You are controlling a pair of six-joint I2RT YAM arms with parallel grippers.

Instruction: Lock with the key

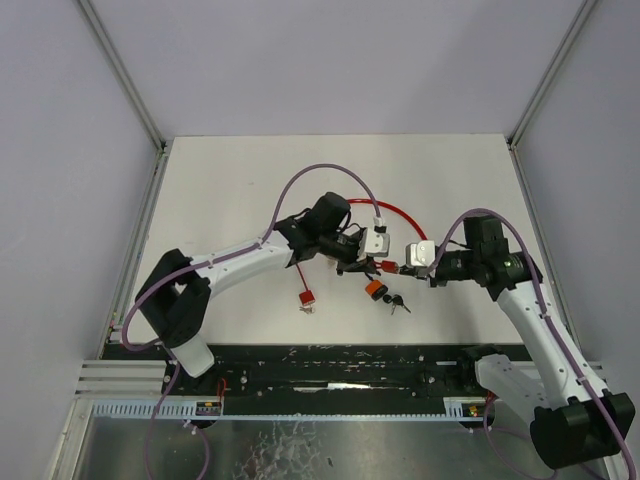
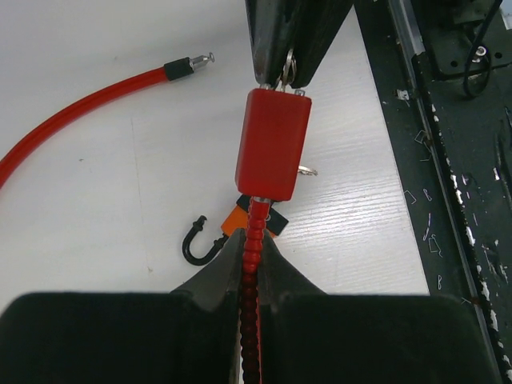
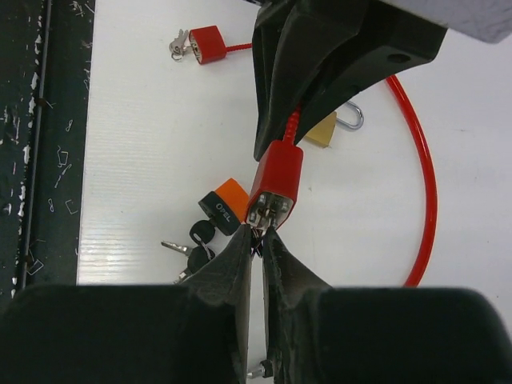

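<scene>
White table (image 1: 230, 180) with grey walls around it, pretty bare setup. Main thing is the red lock (image 3: 276, 180), held up off the surface between the two arms. The left gripper (image 2: 252, 240) is pressed together on the ribbed red cord (image 2: 254, 220) right where it comes out of the lock's back end. On the lock's other end, the right gripper (image 3: 258, 236) has its fingers squeezed nearly together on the key (image 2: 286, 68), which sits at the keyhole face; can't tell how deep it's in.

Lying on the table just below the lock is an orange and black lock (image 3: 224, 204), with a little bunch of black-headed keys (image 3: 192, 244) next to it. A brass padlock (image 3: 324, 128) sits just beyond the red lock, half hidden by the left gripper. A thick red cable (image 3: 420, 176) curves around behind the lock, and its metal tip (image 2: 192, 64) is lying loose, well apart from it. Further off toward the left arm's side there's a second red lock (image 3: 204, 44) with its own keys.
</scene>
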